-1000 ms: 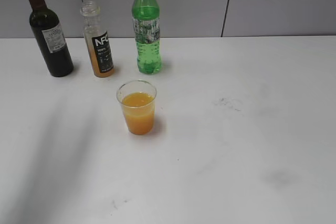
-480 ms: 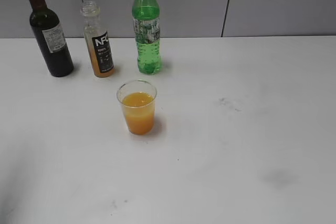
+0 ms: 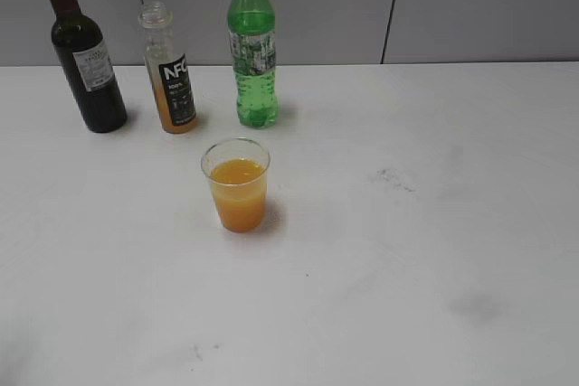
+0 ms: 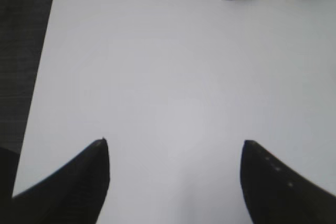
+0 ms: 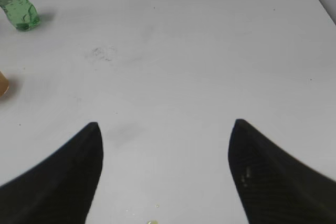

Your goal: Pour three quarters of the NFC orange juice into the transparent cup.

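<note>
NFC orange juice bottle (image 3: 172,74) stands upright at the back of the white table (image 3: 407,268), just left-behind the transparent cup (image 3: 236,184), between the dark wine bottle (image 3: 84,51) and the green bottle w/ yellow cap (image 3: 252,47); capless, clear neck, only a low band of juice showing beside the black label; cup sits in front of the bottle row, upright, orange juice well over halfway up; pour judged done or near done. Left gripper (image 4: 176,153) hangs over bare table short of the bottles, jaws spread wide, nothing between them; right gripper (image 5: 165,132) likewise wide apart and empty, cup only a sliver at the left edge of its view. Handling, as judged: bottle now light, thin-walled plastic, likely to flex if squeezed hard; smooth label may slip; best hold is mid-body across the label, below the shoulder, approach from the cup side since neighbours stand close on both flanks; no cap, so any tilt spills. Cup is the riskier item; thin, soft-walled, heavy w/ liquid, open rim; grip low on the wall if moved, light pressure, keep level.
</note>
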